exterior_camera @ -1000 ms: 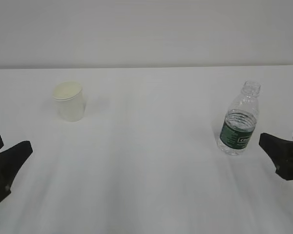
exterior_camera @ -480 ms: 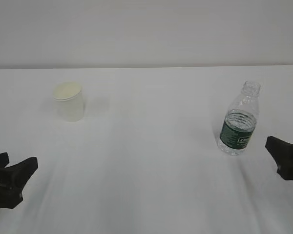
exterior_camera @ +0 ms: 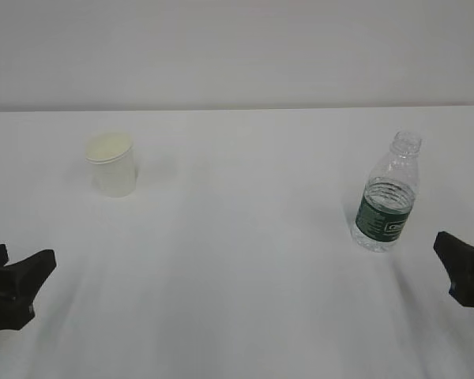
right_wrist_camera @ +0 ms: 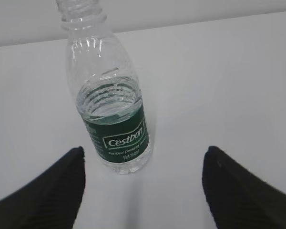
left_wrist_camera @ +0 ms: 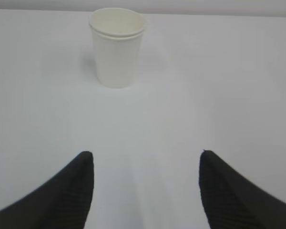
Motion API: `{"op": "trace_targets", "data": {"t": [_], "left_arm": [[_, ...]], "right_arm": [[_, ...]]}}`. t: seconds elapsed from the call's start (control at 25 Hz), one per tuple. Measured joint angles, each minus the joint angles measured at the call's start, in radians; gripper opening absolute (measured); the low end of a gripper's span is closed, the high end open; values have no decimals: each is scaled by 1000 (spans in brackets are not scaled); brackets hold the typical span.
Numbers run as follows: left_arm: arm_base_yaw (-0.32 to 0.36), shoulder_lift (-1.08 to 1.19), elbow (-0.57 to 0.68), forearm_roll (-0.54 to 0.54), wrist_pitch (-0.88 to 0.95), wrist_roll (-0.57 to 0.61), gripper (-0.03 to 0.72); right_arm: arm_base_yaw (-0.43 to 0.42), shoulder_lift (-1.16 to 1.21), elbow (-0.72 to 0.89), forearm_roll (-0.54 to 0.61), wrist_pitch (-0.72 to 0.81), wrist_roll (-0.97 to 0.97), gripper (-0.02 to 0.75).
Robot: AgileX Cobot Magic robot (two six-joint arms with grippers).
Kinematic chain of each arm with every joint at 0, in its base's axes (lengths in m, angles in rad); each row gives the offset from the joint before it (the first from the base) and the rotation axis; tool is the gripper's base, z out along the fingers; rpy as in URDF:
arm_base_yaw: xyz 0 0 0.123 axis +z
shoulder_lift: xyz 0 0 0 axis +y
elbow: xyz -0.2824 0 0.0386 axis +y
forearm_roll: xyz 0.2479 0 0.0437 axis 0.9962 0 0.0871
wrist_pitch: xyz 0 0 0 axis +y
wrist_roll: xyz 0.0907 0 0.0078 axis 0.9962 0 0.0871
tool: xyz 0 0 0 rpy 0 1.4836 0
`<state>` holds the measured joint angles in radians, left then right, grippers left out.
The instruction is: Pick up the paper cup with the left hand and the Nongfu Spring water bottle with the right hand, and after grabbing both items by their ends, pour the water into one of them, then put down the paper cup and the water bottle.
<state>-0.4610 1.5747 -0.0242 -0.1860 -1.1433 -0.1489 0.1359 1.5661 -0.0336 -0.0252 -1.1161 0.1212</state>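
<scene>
Claws [exterior_camera: 6, 278] lower, farther back now

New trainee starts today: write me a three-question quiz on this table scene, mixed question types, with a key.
1. True or false: the paper cup lies on its side.
2. Which is nearer the water bottle: A) left pincer B) right pincer?
3. Fill in: the bottle's neck has no ____.

Key: 1 false, it stands upright; 2 B; 3 cap.
</scene>
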Motion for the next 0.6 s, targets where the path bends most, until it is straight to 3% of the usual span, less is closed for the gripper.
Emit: {"op": "trace_targets", "data": {"t": [0.6], "left_arm": [[0,41,-85,-8,-1,56,503]], "right_arm": [[0,130,8,-47,-29,0,573]]}}
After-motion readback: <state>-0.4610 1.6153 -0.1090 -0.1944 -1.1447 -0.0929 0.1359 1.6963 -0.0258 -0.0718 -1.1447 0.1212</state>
